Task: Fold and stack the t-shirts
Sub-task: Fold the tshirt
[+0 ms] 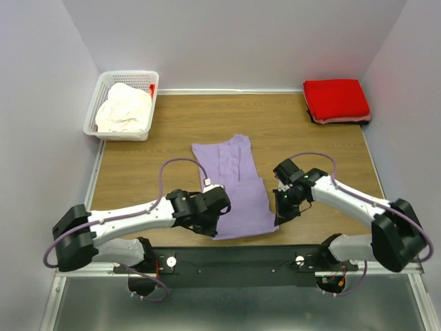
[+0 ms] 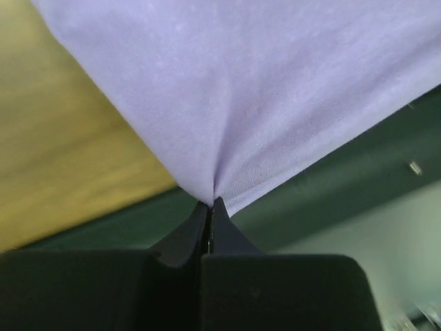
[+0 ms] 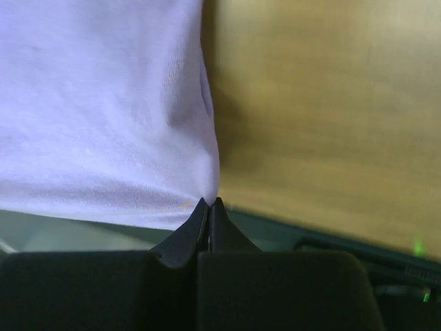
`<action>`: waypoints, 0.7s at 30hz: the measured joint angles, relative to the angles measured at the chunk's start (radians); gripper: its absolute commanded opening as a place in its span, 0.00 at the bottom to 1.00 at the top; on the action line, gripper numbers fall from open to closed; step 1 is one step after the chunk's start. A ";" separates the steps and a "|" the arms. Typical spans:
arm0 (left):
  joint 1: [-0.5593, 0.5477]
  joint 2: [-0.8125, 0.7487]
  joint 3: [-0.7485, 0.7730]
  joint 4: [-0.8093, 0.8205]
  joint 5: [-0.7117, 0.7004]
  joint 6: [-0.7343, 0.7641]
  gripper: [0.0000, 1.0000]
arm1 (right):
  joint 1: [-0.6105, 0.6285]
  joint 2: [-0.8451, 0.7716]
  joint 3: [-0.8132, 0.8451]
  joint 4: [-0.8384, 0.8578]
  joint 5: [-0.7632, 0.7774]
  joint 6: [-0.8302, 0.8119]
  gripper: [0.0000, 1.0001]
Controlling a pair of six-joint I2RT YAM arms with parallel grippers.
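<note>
A lavender-purple t-shirt point(image 1: 238, 186) lies partly folded in the middle of the wooden table, its near end lifted. My left gripper point(image 1: 215, 224) is shut on its near left corner, seen in the left wrist view point(image 2: 227, 103) with the cloth pinched at my fingertips point(image 2: 200, 217). My right gripper point(image 1: 278, 219) is shut on its near right corner, seen in the right wrist view point(image 3: 103, 117). A folded bright red t-shirt point(image 1: 335, 98) sits on a stack at the far right. A cream-white t-shirt point(image 1: 124, 108) lies crumpled in the basket.
A white plastic lattice basket point(image 1: 102, 86) stands at the far left corner. A pale folded layer point(image 1: 341, 121) lies under the red shirt. White walls close the table on three sides. A black rail point(image 1: 234, 258) runs along the near edge.
</note>
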State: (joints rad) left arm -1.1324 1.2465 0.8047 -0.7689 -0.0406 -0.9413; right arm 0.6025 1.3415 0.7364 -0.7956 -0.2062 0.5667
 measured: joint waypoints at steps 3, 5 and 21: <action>-0.019 -0.100 -0.011 -0.042 0.060 -0.057 0.00 | 0.001 -0.105 -0.002 -0.103 -0.045 0.018 0.01; 0.000 -0.153 -0.006 -0.065 0.081 -0.076 0.00 | 0.001 -0.136 0.041 -0.182 -0.050 0.027 0.00; 0.358 -0.152 0.133 -0.097 0.090 0.124 0.00 | -0.048 0.184 0.615 -0.293 0.040 -0.064 0.00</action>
State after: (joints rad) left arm -0.7746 1.0943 0.9375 -0.8654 0.0494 -0.8173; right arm 0.5545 1.5253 1.3518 -1.0882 -0.1661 0.5026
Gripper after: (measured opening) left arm 0.011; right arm 0.009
